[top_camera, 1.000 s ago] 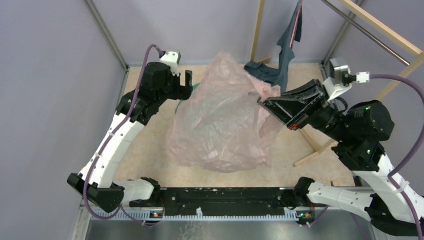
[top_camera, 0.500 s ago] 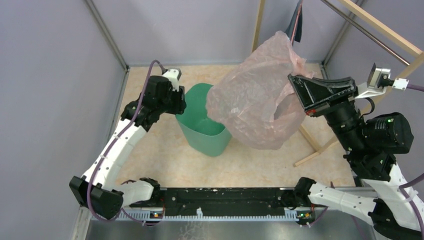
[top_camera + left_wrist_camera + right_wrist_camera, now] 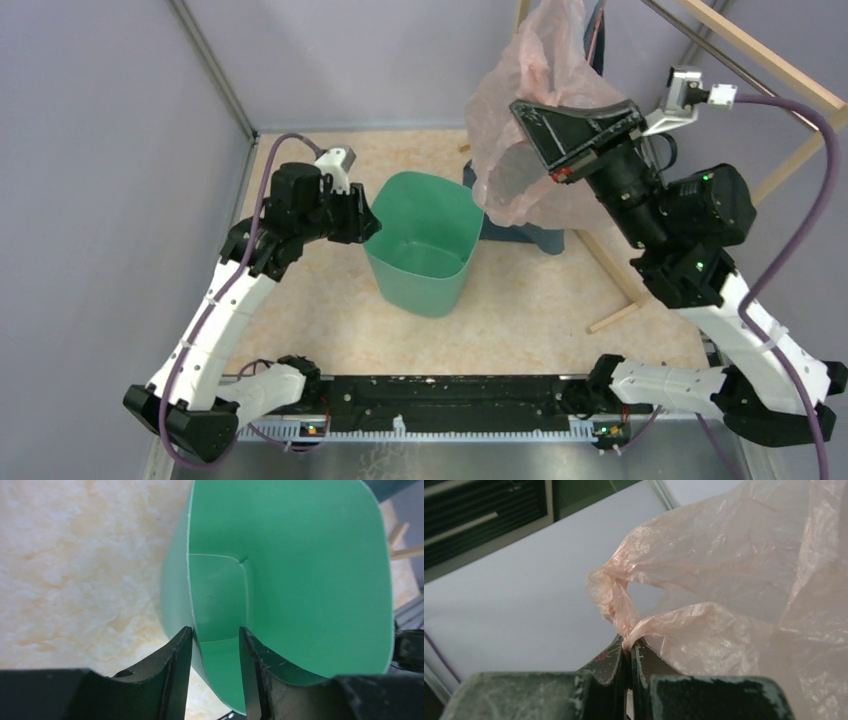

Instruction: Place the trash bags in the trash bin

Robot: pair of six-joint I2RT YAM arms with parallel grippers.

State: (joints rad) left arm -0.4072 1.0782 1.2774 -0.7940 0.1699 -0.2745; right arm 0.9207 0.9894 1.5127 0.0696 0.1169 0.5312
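The mint-green trash bin (image 3: 425,275) stands mid-table with its mouth open and nothing inside. My left gripper (image 3: 368,222) straddles its left rim, one finger outside the wall and one inside; in the left wrist view the curved rim of the bin (image 3: 300,580) runs between the part-open fingers. The pale-pink trash bag (image 3: 500,120) hangs in the air above and behind the bin's right side. My right gripper (image 3: 518,108) is shut on a bunched edge of it. In the right wrist view the wrinkled bag (image 3: 734,580) rises from the closed gripper (image 3: 629,645).
A dark blue-grey cloth garment (image 3: 525,238) lies on the table just behind and right of the bin. A wooden frame (image 3: 605,262) leans at the right, with a wooden rail (image 3: 760,62) overhead. Grey walls enclose the table on three sides.
The right gripper has carried the bag up and toward the back right, uncovering the bin. The left jaws have narrowed from wide open around the bin's rim.
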